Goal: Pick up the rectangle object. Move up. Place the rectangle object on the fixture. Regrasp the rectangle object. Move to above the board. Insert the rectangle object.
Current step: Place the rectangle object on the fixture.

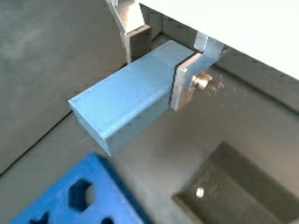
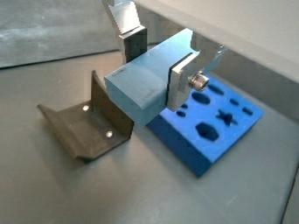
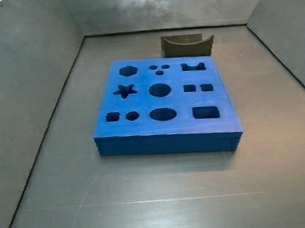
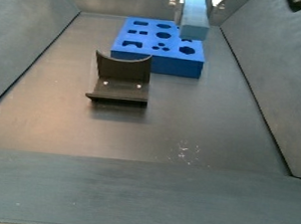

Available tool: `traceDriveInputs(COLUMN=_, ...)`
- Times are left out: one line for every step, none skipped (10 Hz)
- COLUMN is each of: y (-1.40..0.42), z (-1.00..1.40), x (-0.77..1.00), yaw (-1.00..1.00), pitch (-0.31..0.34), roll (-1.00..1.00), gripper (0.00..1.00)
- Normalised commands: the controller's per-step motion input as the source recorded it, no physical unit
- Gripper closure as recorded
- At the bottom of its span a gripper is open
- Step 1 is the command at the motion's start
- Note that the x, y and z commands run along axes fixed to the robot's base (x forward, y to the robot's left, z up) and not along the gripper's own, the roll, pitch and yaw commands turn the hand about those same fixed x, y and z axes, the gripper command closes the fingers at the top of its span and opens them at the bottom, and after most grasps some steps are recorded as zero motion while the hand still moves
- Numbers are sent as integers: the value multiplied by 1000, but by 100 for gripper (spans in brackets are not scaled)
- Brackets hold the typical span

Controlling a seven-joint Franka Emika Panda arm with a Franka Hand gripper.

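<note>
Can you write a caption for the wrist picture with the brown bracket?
Gripper holds the rectangle object above the fixture and board.

Gripper (image 2: 158,59): two flat silver metal plate fingers (image 1: 187,80) with dark pads on the inner faces. One plate is bent at its upper end and carries a round silver screw head (image 1: 205,82). White housing (image 1: 233,26) above the fingers.

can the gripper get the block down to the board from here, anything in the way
Probably yes: the gripper holds the rectangle object in the air, and the board has nothing lying on it. The fixture stands apart.
</note>
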Motion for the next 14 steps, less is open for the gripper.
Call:
traceDriveInputs(y=-7, z=-18, x=1000, yaw=-118, pitch=181, roll=-1000, gripper=100)
traceDriveInputs(y=4, z=-18, x=1000, yaw=-95, pitch=172, roll=-881, gripper=100)
traceDriveInputs(y=16, z=-23, x=1000, yaw=-95, pitch=141, roll=-653, gripper=100)
traceDriveInputs(y=19, z=-23, x=1000, yaw=-94, pitch=125, roll=-558, gripper=100)
traceDriveInputs(y=28, z=-25, x=1000, yaw=-95, pitch=104, roll=-420, gripper=100)
traceDriveInputs(y=34, z=-23, x=1000, yaw=-94, pitch=95, roll=-362, gripper=100)
traceDriveInputs(y=37, z=-26, x=1000, yaw=-88, pitch=81, roll=-328, gripper=100)
traceDriveInputs(y=39, z=-30, x=1000, yaw=-82, pitch=76, roll=-311, gripper=100)
traceDriveInputs(y=42, z=-29, x=1000, yaw=-80, pitch=79, roll=-289, gripper=100)
traceDriveInputs(y=44, z=-30, x=1000, yaw=-77, pitch=90, roll=-280, gripper=100)
traceDriveInputs(y=41, z=-21, x=906, yaw=-73, pitch=104, roll=-273, gripper=100)
traceDriveInputs(y=38, z=-24, x=835, yaw=-65, pitch=109, roll=-267, gripper=100)
traceDriveInputs(y=35, z=-19, x=742, yaw=-61, pitch=121, roll=-257, gripper=100)
traceDriveInputs(y=32, z=-16, x=676, yaw=-57, pitch=136, roll=-256, gripper=100)
